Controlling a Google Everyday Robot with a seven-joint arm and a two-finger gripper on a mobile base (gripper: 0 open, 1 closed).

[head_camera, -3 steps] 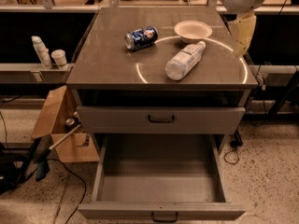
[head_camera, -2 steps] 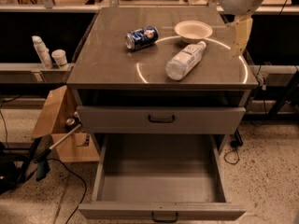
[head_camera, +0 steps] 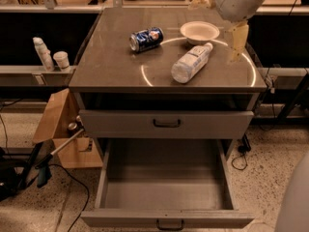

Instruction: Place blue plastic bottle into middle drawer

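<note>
Pincer (head_camera: 236, 45) hangs low over the right-hand part of the table (head_camera: 111, 66), pointing down from the pale arm above it, close to the table's right edge. Whether it is spread or pressed together cannot be told from this side; it pinches nothing.

Just to the left of the pincer as the camera sees it, and a little nearer the camera, the blue plastic bottle (head_camera: 192, 63) lies on its side on the table. Its white cap points toward the pincer and its base toward the table's front edge. The two are near but apart. Up and to the left of the pincer, beyond the bottle's cap, a shallow white bowl (head_camera: 200, 31) stands upright. Farther left again, a blue soda can (head_camera: 146, 39) lies on its side, well apart from the pincer.

Below the pincer and to its left, under the table top, the upper drawer (head_camera: 166, 123) is shut, its black handle facing the camera. Beneath that, the middle drawer (head_camera: 164, 182) is pulled far out, with its grey floor in view.

Far to the left of the pincer, beside the cabinet, a cardboard box (head_camera: 53, 124) leans on the floor.
</note>
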